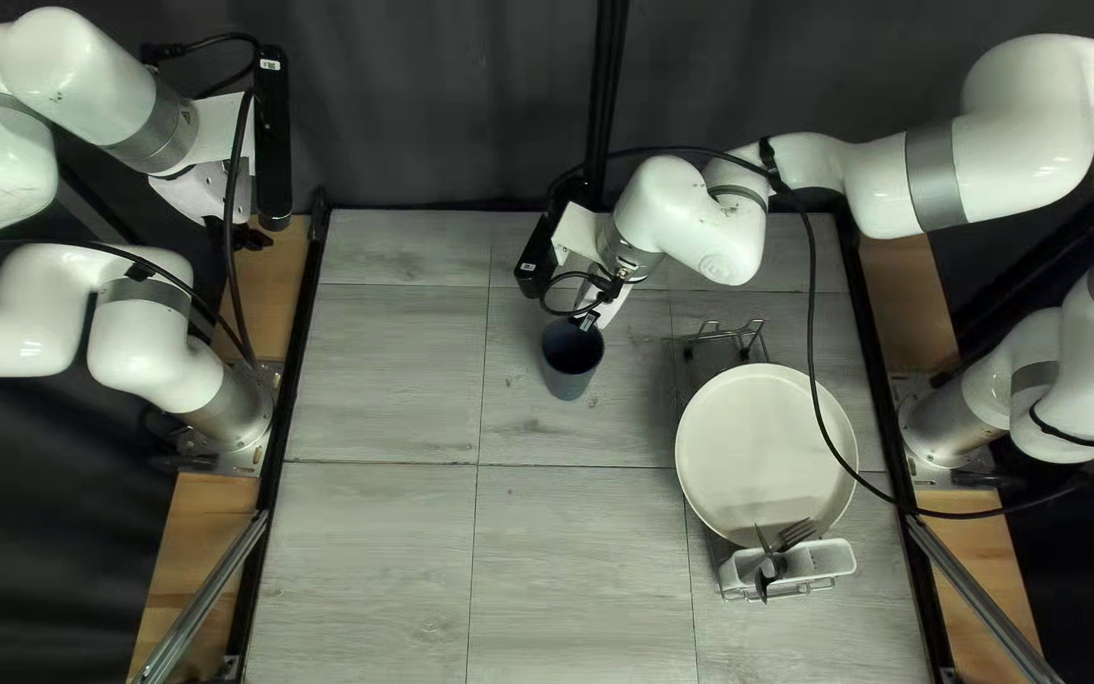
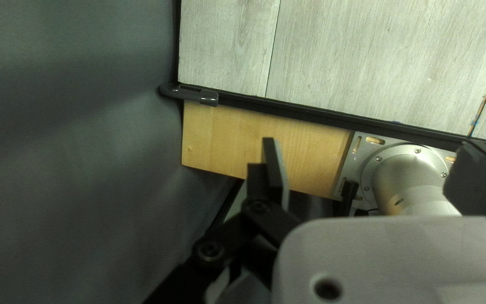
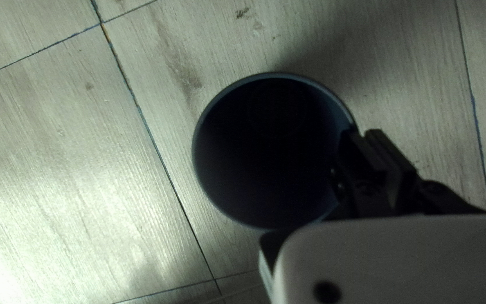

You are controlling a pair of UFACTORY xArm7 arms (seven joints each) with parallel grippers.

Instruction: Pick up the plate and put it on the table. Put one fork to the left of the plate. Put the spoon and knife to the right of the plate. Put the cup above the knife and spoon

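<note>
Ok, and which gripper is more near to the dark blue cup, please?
Right. The right gripper is closed on the wall of the cup at its rim; the left gripper is far from it, open near the left edge of the table.

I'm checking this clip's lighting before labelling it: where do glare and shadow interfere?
Right wrist view: glare whitens part of the pale wood-look tabletop, shadow spreads beyond the round dark blue-grey cup, and its interior is nearly black; left wrist view: a faint light streak crosses the dark curtain.
</note>
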